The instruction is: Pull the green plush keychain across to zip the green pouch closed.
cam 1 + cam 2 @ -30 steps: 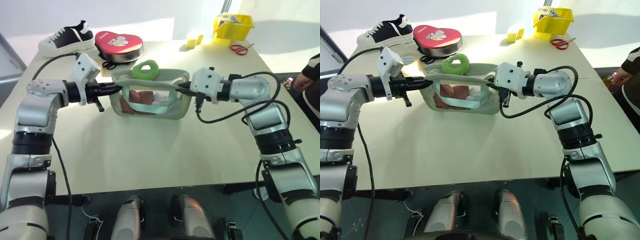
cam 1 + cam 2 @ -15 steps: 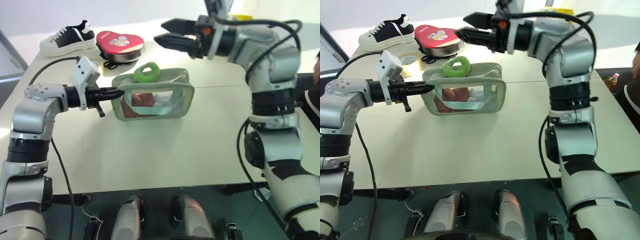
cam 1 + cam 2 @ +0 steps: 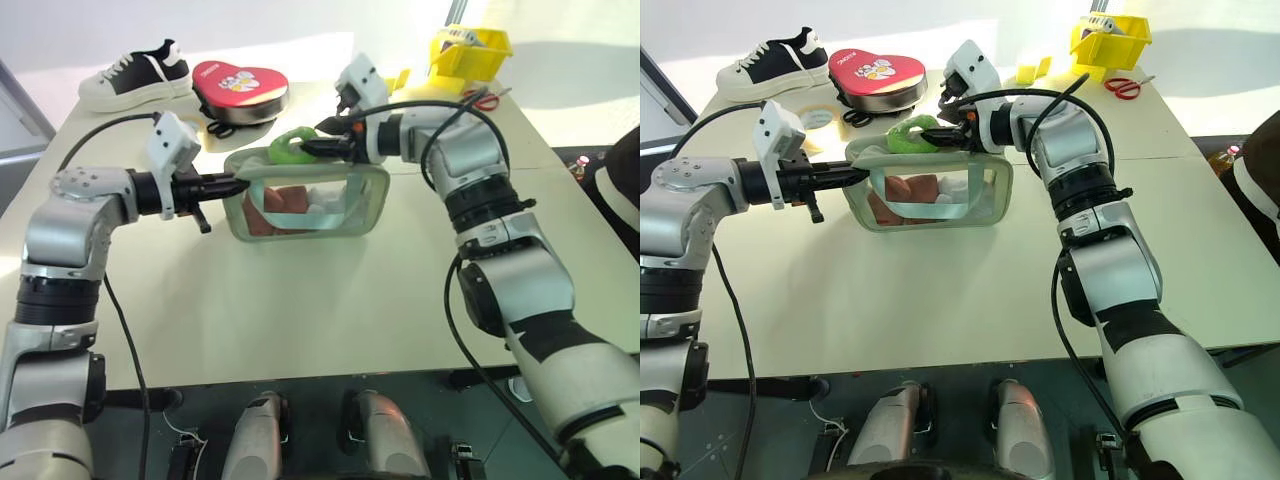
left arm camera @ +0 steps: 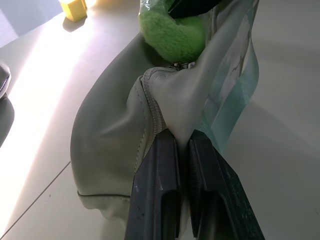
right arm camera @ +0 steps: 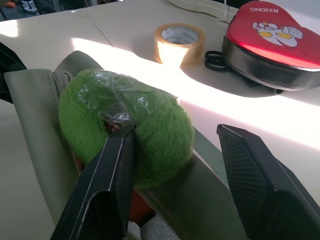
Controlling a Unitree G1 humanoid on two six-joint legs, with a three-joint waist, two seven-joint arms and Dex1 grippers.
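Left gripper [image 4: 182,150]: fingers pinched on the green pouch [image 3: 300,205] end fabric, bracing it.
Right gripper [image 5: 175,155]: fingers apart; one pad against the green plush keychain [image 5: 125,125], the other clear.
Done: pouch anchored, keychain reached.
Left: grasp, then pull; zipper looks open.

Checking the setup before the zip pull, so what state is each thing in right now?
green pouch: upright on the table, its end pinched by the left pincer.
green plush keychain: on top of the pouch near that end, not yet gripped.
left pincer: shut on the pouch's fabric end.
right pincer: open, fingers straddling the keychain.
red heart-shaped tin: lid on.
tape roll: lying flat.
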